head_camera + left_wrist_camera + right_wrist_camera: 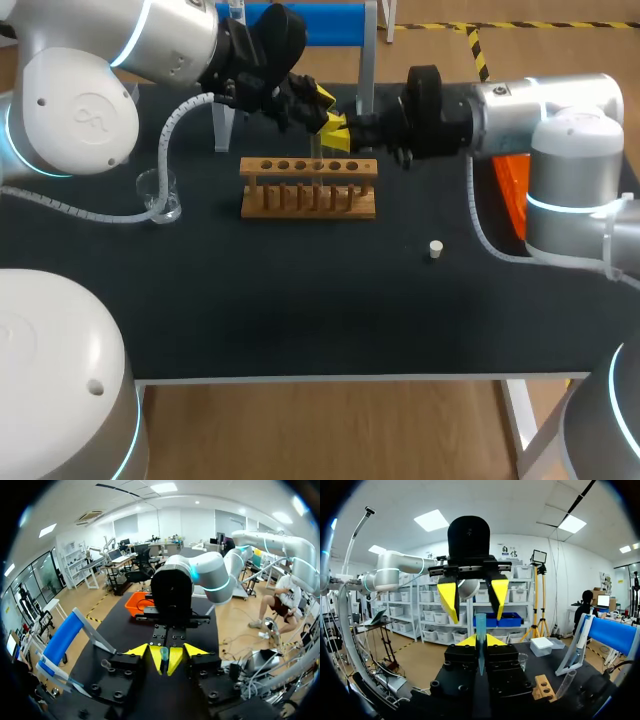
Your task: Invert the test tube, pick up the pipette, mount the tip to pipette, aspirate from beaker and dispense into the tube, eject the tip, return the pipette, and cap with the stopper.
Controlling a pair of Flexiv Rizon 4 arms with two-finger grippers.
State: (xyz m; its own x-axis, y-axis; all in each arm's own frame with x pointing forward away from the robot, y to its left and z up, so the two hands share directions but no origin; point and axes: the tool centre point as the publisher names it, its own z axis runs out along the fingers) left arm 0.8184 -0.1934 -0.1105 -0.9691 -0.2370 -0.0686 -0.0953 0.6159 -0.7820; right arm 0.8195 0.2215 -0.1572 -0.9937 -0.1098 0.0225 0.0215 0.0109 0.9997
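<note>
1. Yellow tips of our right gripper (481,642) stand close together, pressed from both sides on a slim, bluish, tapered pipette tip (481,625). The pipette tip stands upright between them, with a length of it showing past the tips at each end.
2. Our left gripper (475,620) faces the right gripper nose to nose with its fingers spread well apart. In the left wrist view the pipette tip and our right tips sit between those open fingers, and we see no contact on either side.
3. In the head view both grippers meet just above the far rail of a light wooden rack (308,167) with a row of round holes. The rack stands on the black table (300,320).
4. A small clear glass beaker (160,195) stands to the left of the rack, near the table's left edge and well apart from both grippers.
5. A small white cylindrical stopper (435,249) stands alone on the table, to the right of the rack and nearer the front edge.
</note>
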